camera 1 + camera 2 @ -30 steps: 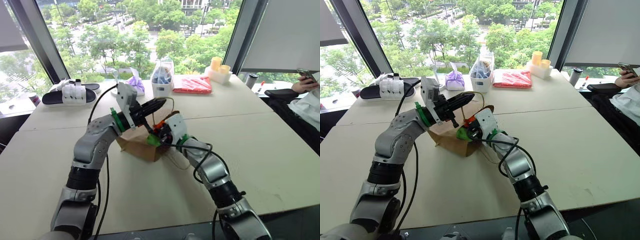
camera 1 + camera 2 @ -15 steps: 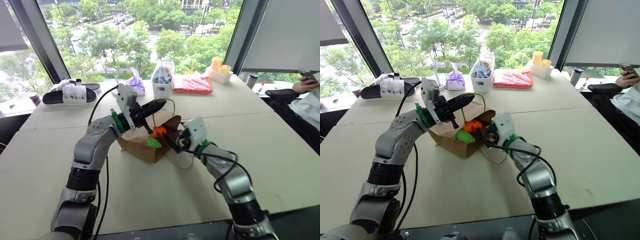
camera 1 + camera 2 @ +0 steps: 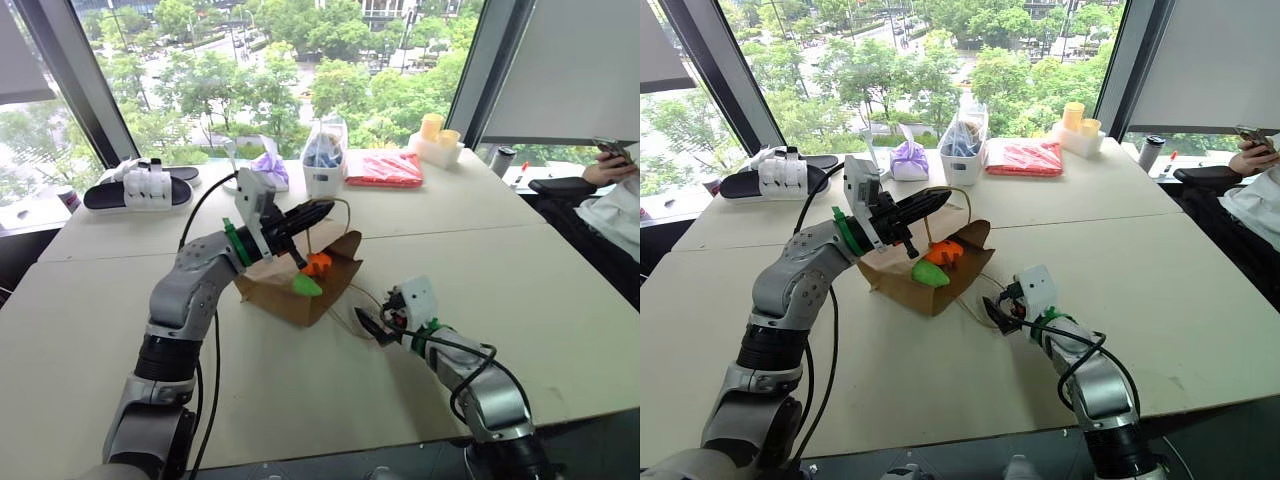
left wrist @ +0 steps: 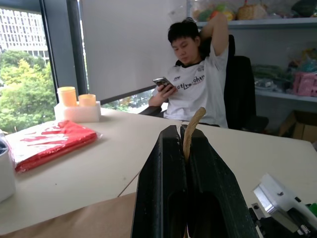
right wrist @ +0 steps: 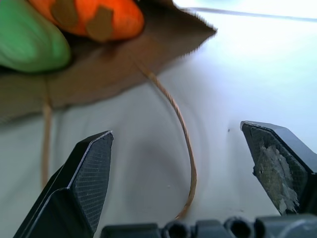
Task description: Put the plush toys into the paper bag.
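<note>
My left gripper (image 4: 184, 148) is pinched shut on the paper bag's tan loop handle (image 4: 192, 125), holding it up while the bag (image 3: 910, 284) rests at mid-table. My right gripper (image 5: 185, 163) is spread wide and empty, just right of the bag. Orange plush (image 3: 945, 251) and green plush (image 3: 928, 273) sit in its mouth: soft, light, best squeezed at the middle. The right wrist view shows the orange one's dark face marks.

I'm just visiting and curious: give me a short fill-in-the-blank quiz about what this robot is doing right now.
1. The left gripper is shut on the bag's ____.
2. The orange toy and green toy lie in the mouth of the ____ bag.
3. The right gripper is ____ and holds nothing.

Missing words: handle; paper; open
</note>
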`<state>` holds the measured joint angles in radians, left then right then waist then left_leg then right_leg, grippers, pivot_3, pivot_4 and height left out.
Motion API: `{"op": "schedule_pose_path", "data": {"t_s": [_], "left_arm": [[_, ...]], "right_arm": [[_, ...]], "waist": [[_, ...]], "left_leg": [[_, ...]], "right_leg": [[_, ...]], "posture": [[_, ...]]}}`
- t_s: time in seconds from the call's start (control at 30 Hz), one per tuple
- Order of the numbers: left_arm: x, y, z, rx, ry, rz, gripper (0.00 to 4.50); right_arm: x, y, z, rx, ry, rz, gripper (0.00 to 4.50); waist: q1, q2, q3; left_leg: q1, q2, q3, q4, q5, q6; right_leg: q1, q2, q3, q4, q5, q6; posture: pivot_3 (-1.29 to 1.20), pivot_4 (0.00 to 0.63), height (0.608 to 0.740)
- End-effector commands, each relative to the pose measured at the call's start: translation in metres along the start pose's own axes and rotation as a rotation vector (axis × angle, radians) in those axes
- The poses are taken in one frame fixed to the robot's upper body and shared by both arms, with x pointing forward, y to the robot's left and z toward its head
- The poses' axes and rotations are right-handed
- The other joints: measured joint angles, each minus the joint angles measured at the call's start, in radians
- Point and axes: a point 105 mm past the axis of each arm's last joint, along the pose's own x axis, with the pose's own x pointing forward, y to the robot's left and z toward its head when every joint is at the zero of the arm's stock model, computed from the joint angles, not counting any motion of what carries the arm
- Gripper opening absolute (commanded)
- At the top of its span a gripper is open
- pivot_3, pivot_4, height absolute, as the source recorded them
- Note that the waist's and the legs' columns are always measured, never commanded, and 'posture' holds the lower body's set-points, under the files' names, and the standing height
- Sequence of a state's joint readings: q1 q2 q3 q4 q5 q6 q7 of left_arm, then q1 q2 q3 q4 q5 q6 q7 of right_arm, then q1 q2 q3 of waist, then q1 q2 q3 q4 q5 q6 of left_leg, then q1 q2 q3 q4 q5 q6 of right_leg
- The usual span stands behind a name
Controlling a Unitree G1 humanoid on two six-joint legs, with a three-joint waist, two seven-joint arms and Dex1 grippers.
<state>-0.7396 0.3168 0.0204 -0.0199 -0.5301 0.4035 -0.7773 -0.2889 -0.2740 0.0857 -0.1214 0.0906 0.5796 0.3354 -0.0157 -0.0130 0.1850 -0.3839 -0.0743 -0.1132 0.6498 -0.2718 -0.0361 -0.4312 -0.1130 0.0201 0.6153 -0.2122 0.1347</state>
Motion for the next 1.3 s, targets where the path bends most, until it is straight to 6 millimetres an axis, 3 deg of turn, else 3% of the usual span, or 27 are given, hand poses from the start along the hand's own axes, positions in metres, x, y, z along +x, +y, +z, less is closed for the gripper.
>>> {"op": "schedule_pose_path", "data": {"t_s": [0.03,0.1,0.2,0.4,0.53,0.7,0.87,1.1,1.3], "left_arm": [[-0.001,-0.001,0.013,0.050,-0.035,-0.002,0.00],[-0.001,-0.001,0.013,0.052,-0.034,-0.001,0.00],[-0.001,-0.002,0.014,0.054,-0.034,0.002,0.00],[0.000,-0.003,0.015,0.057,-0.040,0.005,0.00],[0.004,-0.003,0.019,0.051,-0.055,-0.006,0.00],[0.014,0.003,0.027,0.074,-0.079,-0.036,0.00],[0.023,0.009,0.038,0.061,-0.112,-0.038,0.00],[0.021,0.009,0.038,0.009,-0.108,-0.040,0.00],[0.015,0.022,0.007,-0.026,-0.015,0.053,0.00]], "right_arm": [[0.013,0.000,0.008,-0.017,-0.026,-0.020,4.44],[0.017,0.000,0.007,-0.026,-0.016,-0.022,4.44],[0.023,0.000,0.008,-0.014,-0.008,-0.022,3.21],[0.018,-0.006,0.011,0.097,-0.008,-0.029,0.11],[0.011,-0.010,0.033,0.175,-0.068,-0.022,0.04],[-0.015,-0.023,0.117,0.247,-0.275,0.010,0.04],[-0.034,-0.032,0.161,0.235,-0.346,0.039,0.04],[-0.040,-0.034,0.171,0.245,-0.363,0.065,0.04],[-0.035,-0.035,0.160,0.249,-0.331,0.045,0.04]], "waist": [[-0.002,0.000,0.000],[-0.002,0.000,0.000],[-0.002,0.000,0.000],[0.004,0.000,0.000],[0.003,0.000,0.000],[0.002,0.001,0.000],[0.002,0.001,0.000],[-0.001,0.001,0.000],[-0.001,0.001,0.000]], "left_leg": [[0.000,0.000,0.000,0.000,0.000,0.000],[0.001,0.000,0.000,0.000,0.000,0.000],[0.001,0.000,0.000,0.000,0.000,0.000],[0.002,0.000,-0.001,0.001,0.000,0.000],[0.002,0.000,-0.001,0.000,0.000,0.000],[0.000,0.000,-0.001,0.001,0.000,0.000],[0.000,0.000,-0.002,-0.001,0.000,0.000],[-0.004,0.000,-0.001,0.000,0.000,0.001],[-0.004,0.000,-0.001,0.000,0.000,0.001]], "right_leg": [[0.000,0.000,0.000,0.000,0.000,0.000],[0.000,0.000,0.000,0.000,0.000,0.000],[0.001,0.000,0.000,0.000,0.000,0.000],[0.002,0.000,0.000,0.000,0.000,0.000],[0.002,0.000,0.000,0.000,0.000,0.000],[0.000,0.000,0.000,0.000,0.000,0.000],[0.000,0.000,-0.001,0.000,0.000,0.000],[-0.003,-0.001,-0.001,0.000,0.000,0.000],[-0.003,-0.001,-0.001,0.000,0.000,0.000]], "posture": [[0.00,0.150,0.740],[0.00,0.150,0.740],[0.00,0.150,0.740],[0.00,0.150,0.740],[0.00,0.150,0.740],[0.00,0.150,0.740],[0.00,0.150,0.740],[0.00,0.150,0.740],[0.00,0.150,0.740]]}}
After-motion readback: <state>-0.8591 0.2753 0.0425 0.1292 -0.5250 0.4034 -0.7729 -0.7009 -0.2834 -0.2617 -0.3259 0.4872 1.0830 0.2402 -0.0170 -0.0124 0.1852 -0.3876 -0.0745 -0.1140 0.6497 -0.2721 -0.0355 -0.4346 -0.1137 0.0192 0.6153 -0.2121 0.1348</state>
